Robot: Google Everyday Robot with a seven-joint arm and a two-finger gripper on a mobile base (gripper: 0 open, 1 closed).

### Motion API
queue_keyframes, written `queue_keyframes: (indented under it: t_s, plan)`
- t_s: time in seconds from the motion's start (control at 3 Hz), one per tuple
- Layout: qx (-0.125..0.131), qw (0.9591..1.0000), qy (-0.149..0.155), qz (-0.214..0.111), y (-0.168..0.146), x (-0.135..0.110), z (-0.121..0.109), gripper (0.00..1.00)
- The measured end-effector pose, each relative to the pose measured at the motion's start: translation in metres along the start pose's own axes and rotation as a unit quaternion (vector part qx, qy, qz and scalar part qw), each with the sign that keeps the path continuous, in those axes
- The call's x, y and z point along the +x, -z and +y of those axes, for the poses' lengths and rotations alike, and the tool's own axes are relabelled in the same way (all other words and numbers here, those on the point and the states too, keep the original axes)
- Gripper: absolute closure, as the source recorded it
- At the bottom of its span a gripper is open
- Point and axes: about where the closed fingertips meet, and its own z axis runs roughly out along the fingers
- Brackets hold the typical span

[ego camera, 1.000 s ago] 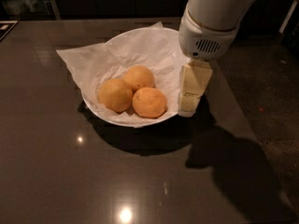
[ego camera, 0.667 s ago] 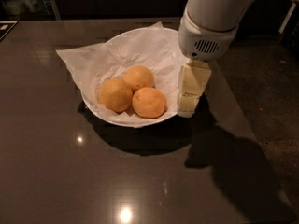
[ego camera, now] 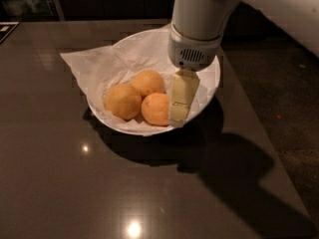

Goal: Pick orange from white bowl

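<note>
Dark table [ego camera: 75,183]: white bowl [ego camera: 212,86], paper-lined, containing two paler oranges [ego camera: 148,82] and the orange [ego camera: 156,108] at front right. Gripper [ego camera: 178,114] hangs into the bowl, just beside the orange; grip state cannot be told.

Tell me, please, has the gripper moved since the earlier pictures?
Yes. The gripper has shifted left, away from the right rim of the bowl, and is now right beside the orange.
</note>
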Motion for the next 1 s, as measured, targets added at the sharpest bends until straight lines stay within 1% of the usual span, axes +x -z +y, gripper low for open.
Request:
queue_keyframes:
  t_s: [0.33, 0.67, 1.0]
  plan:
    - [-0.014, 0.9998, -0.009, 0.007, -0.01, -0.005, 0.0, 0.08]
    - [-0.021, 0.9996, -0.013, 0.017, -0.016, -0.01, 0.0, 0.19]
    - [-0.021, 0.9993, -0.011, 0.028, -0.021, -0.015, 0.001, 0.26]
